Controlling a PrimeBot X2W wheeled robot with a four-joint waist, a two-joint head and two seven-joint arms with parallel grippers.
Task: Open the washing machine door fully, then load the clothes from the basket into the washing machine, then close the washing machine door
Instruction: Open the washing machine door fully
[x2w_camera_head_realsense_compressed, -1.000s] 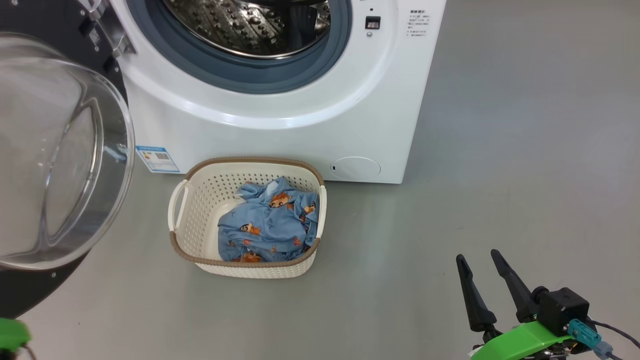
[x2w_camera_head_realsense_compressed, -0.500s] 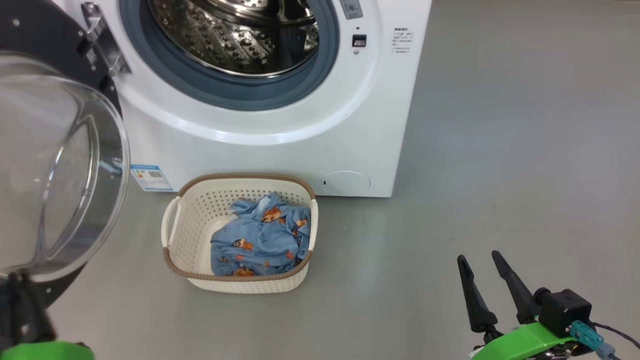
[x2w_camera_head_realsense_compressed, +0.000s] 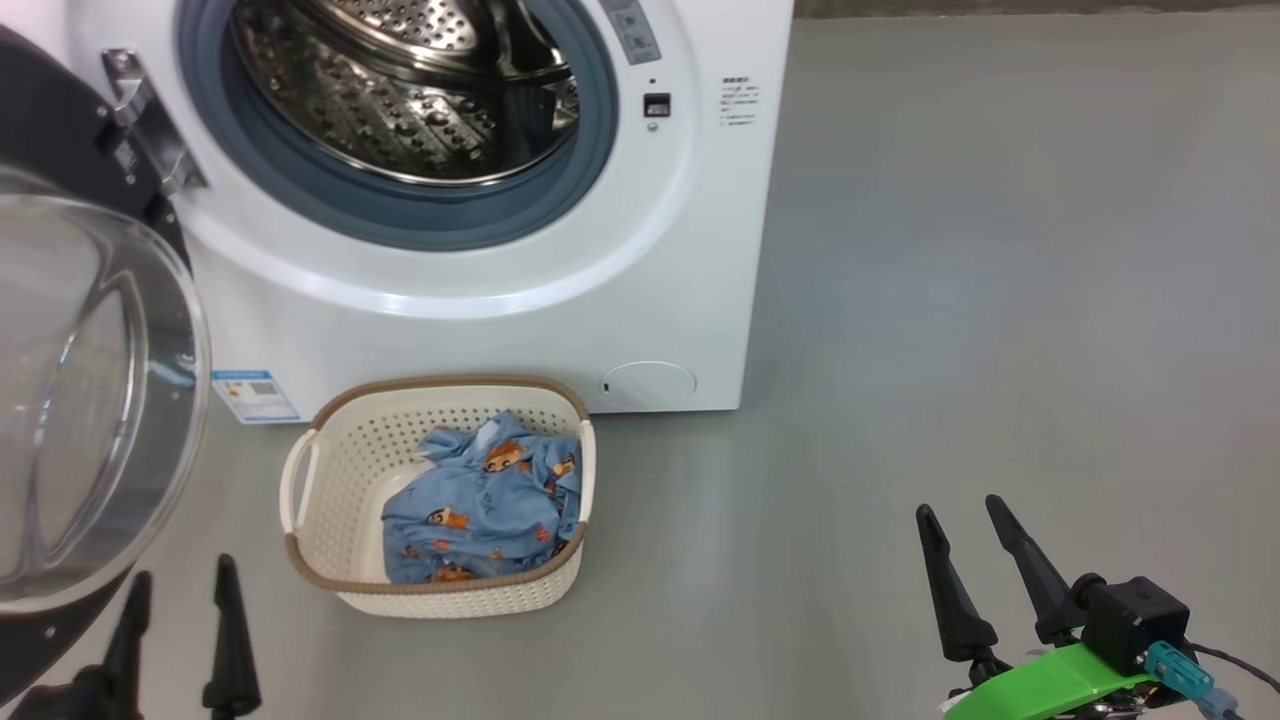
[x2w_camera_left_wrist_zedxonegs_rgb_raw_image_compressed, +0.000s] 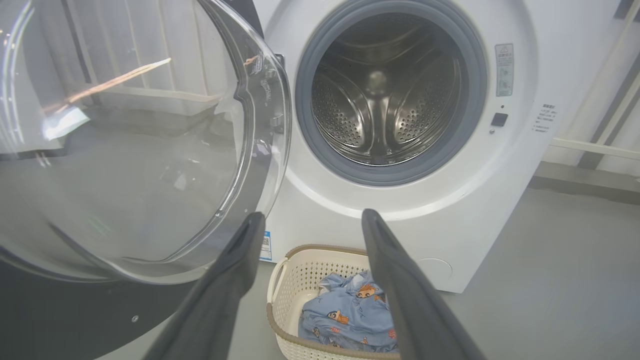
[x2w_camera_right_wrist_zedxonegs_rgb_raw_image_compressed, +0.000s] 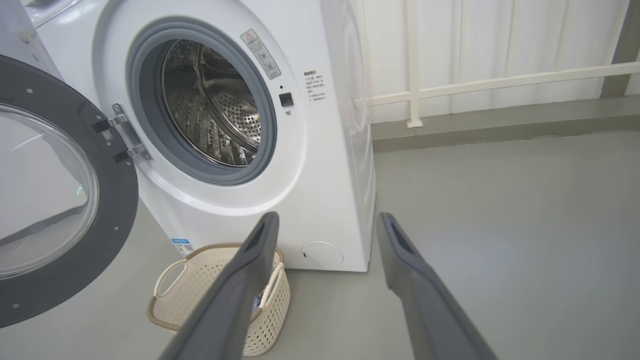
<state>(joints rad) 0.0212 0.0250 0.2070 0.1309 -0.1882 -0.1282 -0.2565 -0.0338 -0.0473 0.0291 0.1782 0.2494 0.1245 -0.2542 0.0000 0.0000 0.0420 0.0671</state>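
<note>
Two hands sit low at the near edge of the head view, both spread wide and holding nothing. The left hand (x2w_camera_head_realsense_compressed: 183, 572) is just beside the lower rim of the washing machine door (x2w_camera_head_realsense_compressed: 90, 400). The right hand (x2w_camera_head_realsense_compressed: 957, 508) is well off to the right over bare floor (x2w_camera_head_realsense_compressed: 950, 300).

Beyond them the basket (x2w_camera_head_realsense_compressed: 440, 385) stands on the floor against the foot of the washing machine (x2w_camera_head_realsense_compressed: 650, 280). The clothes (x2w_camera_head_realsense_compressed: 480, 500) are bunched toward its right and near side.

The door looks swung clear of the opening, so picking up the clothes seems to be the step in hand. The left hand is the closer one. It should drop onto the high middle of the heap with its fingers astride a fold, away from the perforated wall, and close right down, since the fabric is thin. A straight lift should then clear the rim; a snag could tip so light a basket.

Farther back, the drum (x2w_camera_head_realsense_compressed: 400, 90) gapes empty. The clothes should go past the gasket before the hand lets go, with the arm kept off the door.
</note>
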